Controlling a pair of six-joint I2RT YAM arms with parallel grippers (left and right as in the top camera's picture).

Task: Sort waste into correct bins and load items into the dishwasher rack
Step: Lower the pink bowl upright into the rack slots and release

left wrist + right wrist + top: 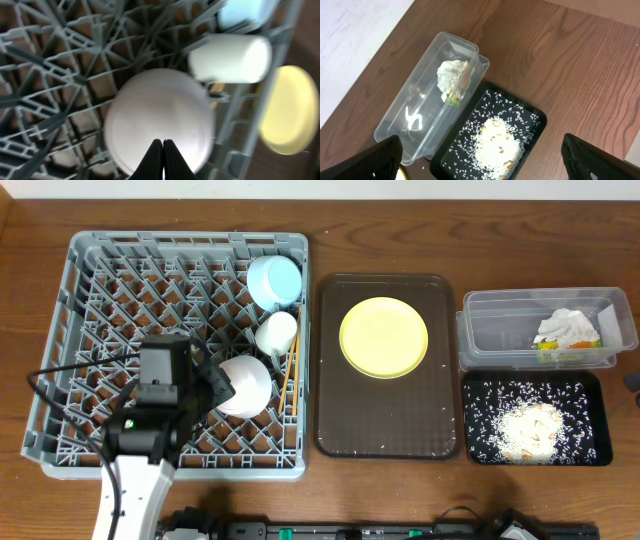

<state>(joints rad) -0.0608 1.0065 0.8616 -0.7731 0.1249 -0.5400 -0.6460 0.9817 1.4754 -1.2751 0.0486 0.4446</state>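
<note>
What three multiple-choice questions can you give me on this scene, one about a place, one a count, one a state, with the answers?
1. Relative to the grey rack, the yellow plate lies: A inside it; B beside it, on the brown tray; C under it.
2. Crockery pieces in the rack: A one; B five; C three.
3. The left end effector is: A shut; B wide open; C half open.
Answers: 1 B, the plate sits on the tray, outside the rack. 2 C, there is a light-blue dish, a white cup and a white bowl. 3 A, its fingertips meet in the left wrist view.
</note>
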